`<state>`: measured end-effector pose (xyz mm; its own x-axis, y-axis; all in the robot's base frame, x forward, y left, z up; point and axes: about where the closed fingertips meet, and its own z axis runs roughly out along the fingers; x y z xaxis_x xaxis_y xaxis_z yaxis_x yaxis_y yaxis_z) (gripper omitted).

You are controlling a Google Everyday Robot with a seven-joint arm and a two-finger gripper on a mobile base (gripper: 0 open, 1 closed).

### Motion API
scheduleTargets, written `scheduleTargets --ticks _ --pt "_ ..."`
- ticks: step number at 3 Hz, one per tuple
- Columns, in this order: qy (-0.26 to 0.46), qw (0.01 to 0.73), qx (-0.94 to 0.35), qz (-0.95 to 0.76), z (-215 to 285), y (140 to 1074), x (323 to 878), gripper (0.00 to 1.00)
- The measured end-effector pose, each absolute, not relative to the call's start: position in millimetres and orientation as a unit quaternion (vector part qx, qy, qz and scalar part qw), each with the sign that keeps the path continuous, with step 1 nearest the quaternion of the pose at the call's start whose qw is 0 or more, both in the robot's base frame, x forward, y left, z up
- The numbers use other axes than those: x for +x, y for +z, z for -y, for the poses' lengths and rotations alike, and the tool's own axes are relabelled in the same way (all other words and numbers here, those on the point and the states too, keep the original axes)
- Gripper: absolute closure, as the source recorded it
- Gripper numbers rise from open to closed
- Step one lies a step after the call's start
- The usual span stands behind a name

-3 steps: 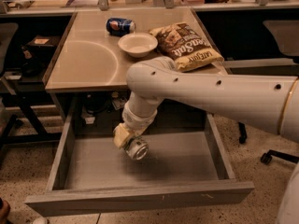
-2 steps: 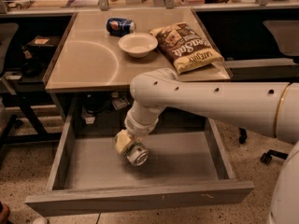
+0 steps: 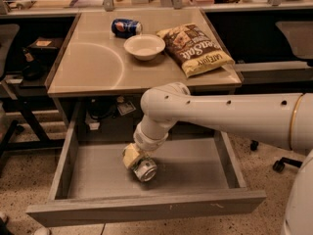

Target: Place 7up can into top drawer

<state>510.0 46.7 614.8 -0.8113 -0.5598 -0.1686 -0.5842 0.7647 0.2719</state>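
Beige desk top (image 3: 98, 67), top drawer (image 3: 146, 207) open below | gripper (image 3: 139, 162) low inside drawer, left of middle, fingers closed on 7up can (image 3: 146, 170), silver end facing near | judged light, thin-walled, slippery, dents easily; grip mid-body, gently

Gripper (image 3: 139, 162), with 7up can (image 3: 146, 170) in its grasp, low inside the open top drawer (image 3: 191, 174).

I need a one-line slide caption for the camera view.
The tool holds the 7up can low inside the open top drawer.
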Motion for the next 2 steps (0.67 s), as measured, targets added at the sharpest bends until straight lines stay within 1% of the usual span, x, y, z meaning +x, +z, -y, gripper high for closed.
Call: scheduleTargets --ticks 1,2 --pt "0.157 0.039 -0.305 -0.939 -46.7 614.7 510.0 0.81" --pt "0.157 0.039 -0.305 -0.939 -46.7 614.7 510.0 0.58"
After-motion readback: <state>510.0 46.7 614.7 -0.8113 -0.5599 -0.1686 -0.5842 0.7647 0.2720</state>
